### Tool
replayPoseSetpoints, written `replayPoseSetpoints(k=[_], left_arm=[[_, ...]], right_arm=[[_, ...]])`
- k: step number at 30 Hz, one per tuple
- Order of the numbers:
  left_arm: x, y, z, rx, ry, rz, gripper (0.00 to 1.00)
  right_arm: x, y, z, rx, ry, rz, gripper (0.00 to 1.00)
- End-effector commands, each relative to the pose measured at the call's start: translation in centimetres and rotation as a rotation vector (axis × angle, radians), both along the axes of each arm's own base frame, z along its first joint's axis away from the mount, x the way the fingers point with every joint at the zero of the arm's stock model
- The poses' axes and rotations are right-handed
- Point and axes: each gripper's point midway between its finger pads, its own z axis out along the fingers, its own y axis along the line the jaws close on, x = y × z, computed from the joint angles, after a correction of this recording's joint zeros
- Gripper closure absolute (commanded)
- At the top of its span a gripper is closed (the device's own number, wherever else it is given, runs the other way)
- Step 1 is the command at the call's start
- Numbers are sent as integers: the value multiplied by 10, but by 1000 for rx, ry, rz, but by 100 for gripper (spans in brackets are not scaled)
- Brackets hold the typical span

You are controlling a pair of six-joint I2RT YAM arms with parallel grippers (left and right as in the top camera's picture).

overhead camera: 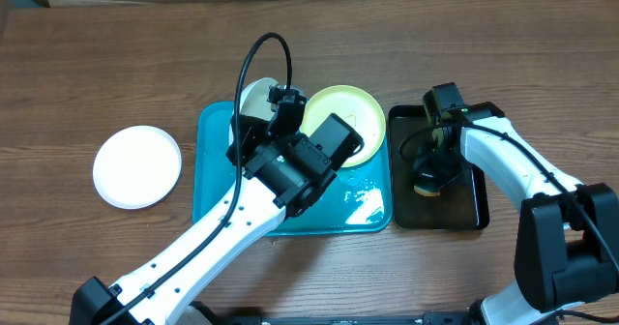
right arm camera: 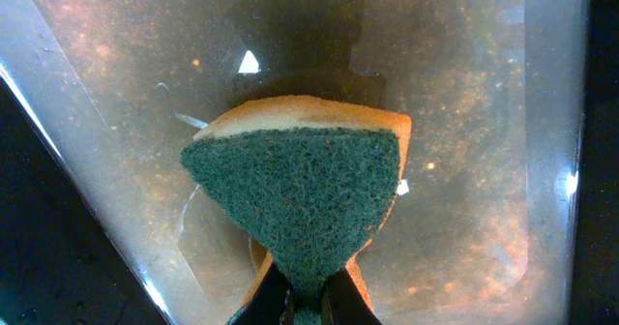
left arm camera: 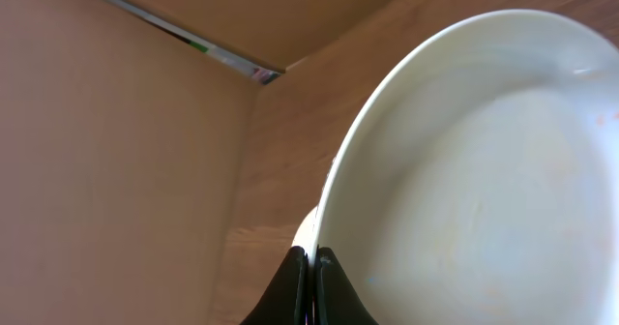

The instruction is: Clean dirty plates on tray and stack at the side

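Currently left end effector (left arm camera: 311,272) pinches white plate (left arm camera: 484,199) at rim; rigid, glossy, probably slippery, deep rim hold advised. Right end effector (right arm camera: 308,301) clamps soft sponge (right arm camera: 300,190).

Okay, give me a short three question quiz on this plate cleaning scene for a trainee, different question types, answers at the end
1. Fill in: the yellow-green plate lies on the blue ____.
2. The left gripper pinches the rim of: A a white plate, B the yellow-green plate, C nothing.
3. True or false: the right gripper is shut on the sponge.
Key: 1 tray; 2 A; 3 true.
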Motion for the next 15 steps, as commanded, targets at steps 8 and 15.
replayPoseSetpoints(k=[8, 15], left_arm=[[-3, 17, -31, -196, 152, 62, 96], [-25, 70, -61, -527, 314, 280, 96]], right_arm=[[5, 19, 11, 115, -20, 145, 96], [37, 36, 30, 266, -124, 121, 96]])
